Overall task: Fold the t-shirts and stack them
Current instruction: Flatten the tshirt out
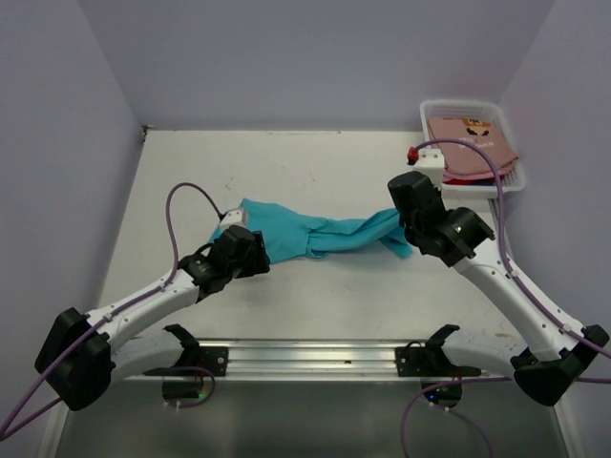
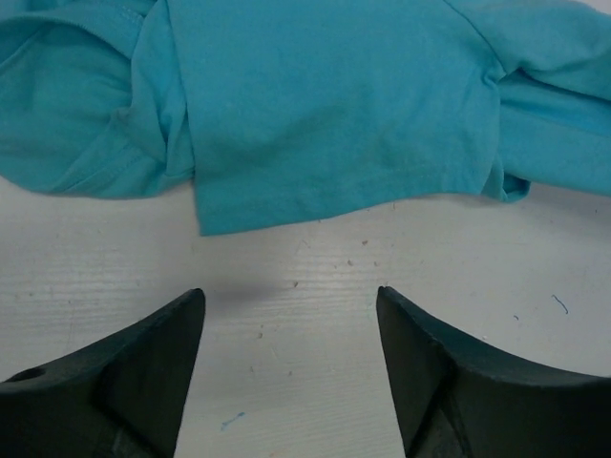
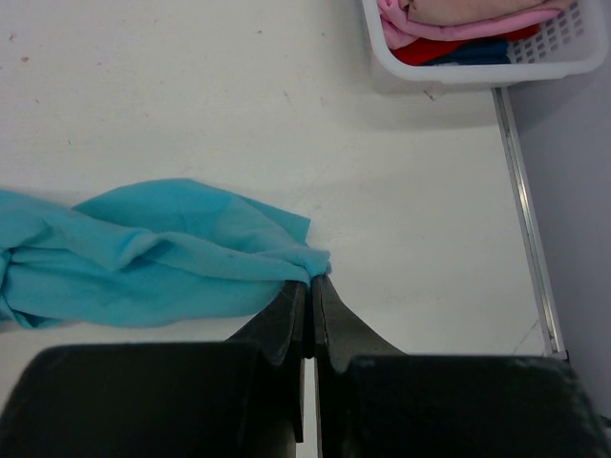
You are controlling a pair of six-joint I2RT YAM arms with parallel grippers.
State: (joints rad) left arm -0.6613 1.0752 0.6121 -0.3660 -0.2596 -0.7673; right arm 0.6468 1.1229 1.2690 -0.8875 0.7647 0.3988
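Black right gripper (image 3: 310, 286) pinches a corner of the teal shirt (image 1: 286, 237); the left gripper (image 2: 288, 298) gapes above the table (image 1: 315, 315) just beside its hem. It lies bunched mid-table, unfolded. Other shirts (image 1: 473, 143) sit in the basket (image 1: 460, 103); none looks stacked yet.

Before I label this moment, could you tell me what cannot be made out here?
- Top view: left gripper fingers, hidden under its own wrist.
- Right wrist view: shirts in the basket, cut off by the top edge; count unclear.
- Left wrist view: teal t-shirt outline, cut by the frame edges.
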